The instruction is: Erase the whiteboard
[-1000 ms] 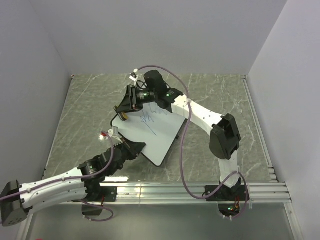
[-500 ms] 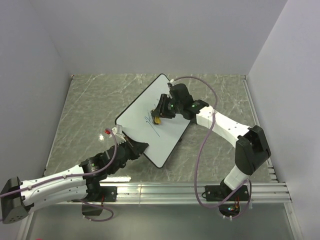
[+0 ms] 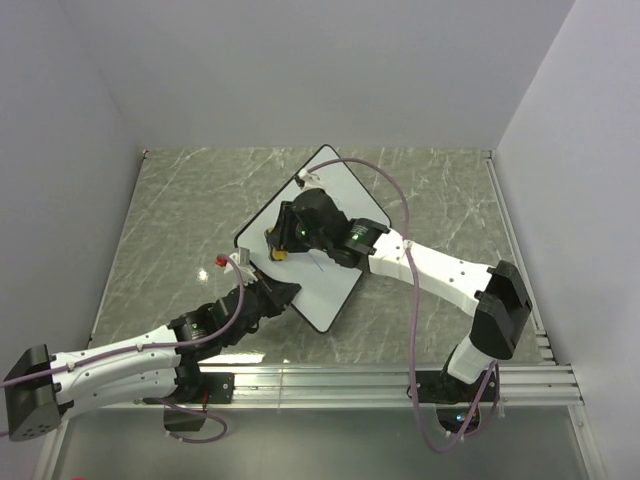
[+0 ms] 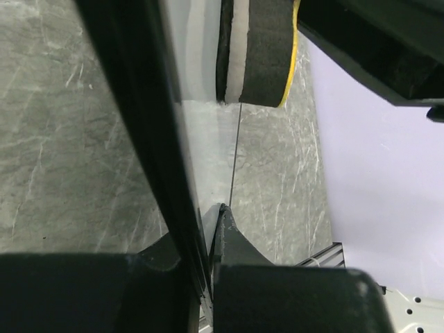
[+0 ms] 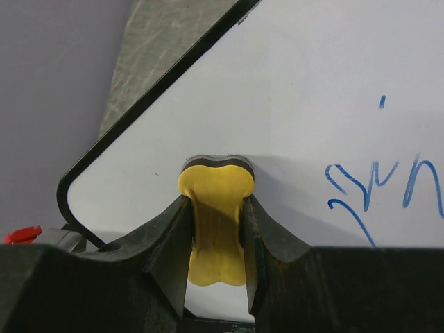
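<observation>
Whiteboard (image 3: 320, 295) held corner-on above the surface, clamped at one edge.
It is a thin white board (image 5: 312, 90) with rounded corners and a narrow black rim. The left jaws are closed over its near-left edge. The right jaws press a yellow eraser (image 5: 211, 222) against its glossy face by the left corner. Blue scribbles (image 5: 381, 187) mark the face just right of those jaws.

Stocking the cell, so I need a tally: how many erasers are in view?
1: the yellow eraser, clamped in the right gripper, pressed against the whiteboard near a corner. Another could be hidden under the arms.
</observation>
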Controlling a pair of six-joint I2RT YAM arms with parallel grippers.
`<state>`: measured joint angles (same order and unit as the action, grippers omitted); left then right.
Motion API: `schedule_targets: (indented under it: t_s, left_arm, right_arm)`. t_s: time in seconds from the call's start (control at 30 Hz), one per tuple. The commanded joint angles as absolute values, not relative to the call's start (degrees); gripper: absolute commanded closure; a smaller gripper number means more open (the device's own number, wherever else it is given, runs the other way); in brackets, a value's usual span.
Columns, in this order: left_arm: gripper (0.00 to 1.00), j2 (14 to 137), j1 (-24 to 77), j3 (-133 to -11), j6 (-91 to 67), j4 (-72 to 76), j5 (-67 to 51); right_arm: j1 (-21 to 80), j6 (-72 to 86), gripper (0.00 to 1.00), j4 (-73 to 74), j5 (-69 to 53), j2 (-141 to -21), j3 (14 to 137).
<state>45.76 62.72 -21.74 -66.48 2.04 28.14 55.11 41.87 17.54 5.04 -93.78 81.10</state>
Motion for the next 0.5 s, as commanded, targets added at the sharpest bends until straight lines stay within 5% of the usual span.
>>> schedule_targets:
  t_s: [0.0, 0.47]
  left_arm:
    - [1.0, 48.96, 65.48, -19.25, -59.32, -21.44, 9.4]
    - [1.0, 45.52, 65.57, -19.16, -60.38, -22.76, 8.79]
  right_arm:
    - [56.34, 44.65, 1.0, 17.23, 5.27, -94.22, 76.83]
    - [47.55, 48.78, 1.0, 10.37, 13.27, -95.0, 57.4]
